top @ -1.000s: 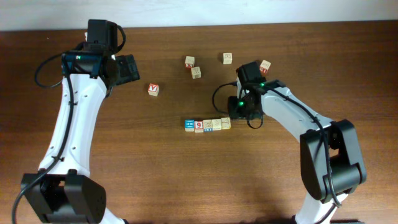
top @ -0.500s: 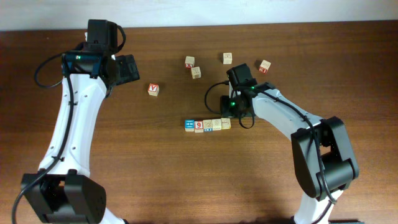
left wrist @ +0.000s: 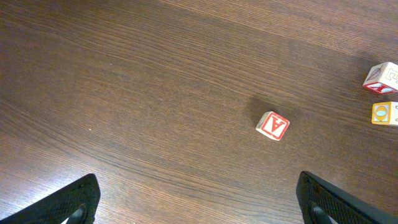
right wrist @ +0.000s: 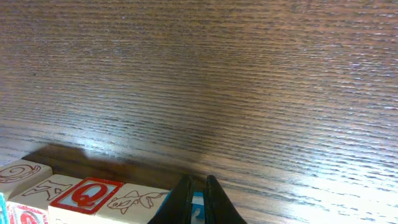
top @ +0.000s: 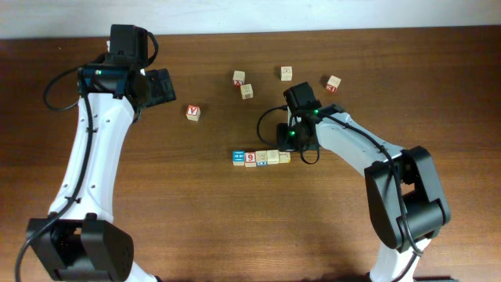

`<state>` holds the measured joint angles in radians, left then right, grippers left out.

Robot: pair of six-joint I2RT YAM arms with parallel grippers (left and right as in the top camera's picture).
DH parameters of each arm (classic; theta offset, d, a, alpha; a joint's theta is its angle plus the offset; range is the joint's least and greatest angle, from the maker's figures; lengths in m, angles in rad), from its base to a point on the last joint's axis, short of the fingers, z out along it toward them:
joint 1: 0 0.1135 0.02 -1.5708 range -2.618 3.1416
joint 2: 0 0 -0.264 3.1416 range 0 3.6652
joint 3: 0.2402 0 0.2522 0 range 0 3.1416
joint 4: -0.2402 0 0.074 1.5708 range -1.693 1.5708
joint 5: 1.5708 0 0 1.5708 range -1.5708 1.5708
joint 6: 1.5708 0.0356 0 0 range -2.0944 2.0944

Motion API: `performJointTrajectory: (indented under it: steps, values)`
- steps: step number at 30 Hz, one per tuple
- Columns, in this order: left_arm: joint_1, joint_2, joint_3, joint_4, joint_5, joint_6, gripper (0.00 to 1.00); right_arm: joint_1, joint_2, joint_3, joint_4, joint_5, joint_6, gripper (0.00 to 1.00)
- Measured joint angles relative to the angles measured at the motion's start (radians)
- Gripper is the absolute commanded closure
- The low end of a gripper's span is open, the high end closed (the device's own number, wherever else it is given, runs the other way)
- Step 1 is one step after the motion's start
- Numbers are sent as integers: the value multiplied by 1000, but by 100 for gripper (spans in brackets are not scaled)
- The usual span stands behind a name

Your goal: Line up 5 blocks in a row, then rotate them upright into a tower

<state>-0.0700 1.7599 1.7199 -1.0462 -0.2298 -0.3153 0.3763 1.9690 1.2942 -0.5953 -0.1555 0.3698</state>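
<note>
The blocks [top: 261,157] sit in a tight row of five near the middle of the table [top: 196,219], touching side to side. The right gripper [right wrist: 198,182] has its fingers pinched together on nothing, tips down by the row's right end. The left gripper [top: 162,86] hangs spread wide and empty, well away.

Right wrist view: row of blocks [right wrist: 87,198] was cut off by bottom edge, lettering partly lost; overhead: right gripper [right wrist: 197,182] tips were hidden under own wrist; left wrist view: yellow-marked cube [left wrist: 385,113] was clipped by right edge.
</note>
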Motion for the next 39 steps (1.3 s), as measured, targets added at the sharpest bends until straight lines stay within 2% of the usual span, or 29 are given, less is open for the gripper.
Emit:
performJointTrajectory:
  steps: [6,8,11,13,15,22,23,27,31,39]
  values:
    - [0,0,0,0,0,0,1,1,0,0,-3,0,0,89]
    - [0,0,0,0,0,0,1,1,0,0,-3,0,0,77]
    - [0,0,0,0,0,0,1,-1,0,8,14,-1,-3,76]
    - [0,0,0,0,0,0,1,-21,0,65,-40,-23,-3,76]
    - [0,0,0,1,0,0,1,-97,-10,195,-126,-63,-8,75]
    - [0,0,0,1,0,0,1,-284,-168,560,-589,-140,-123,51]
    - [0,0,0,0,0,0,1,-300,-184,575,-617,-142,-132,40]
    - [0,0,0,1,0,0,1,-351,-203,589,-744,-142,-149,32]
    - [0,0,0,0,0,0,1,-354,-203,588,-775,-143,-234,24]
    - [0,0,0,0,0,0,1,-354,-203,588,-782,-143,-349,21]
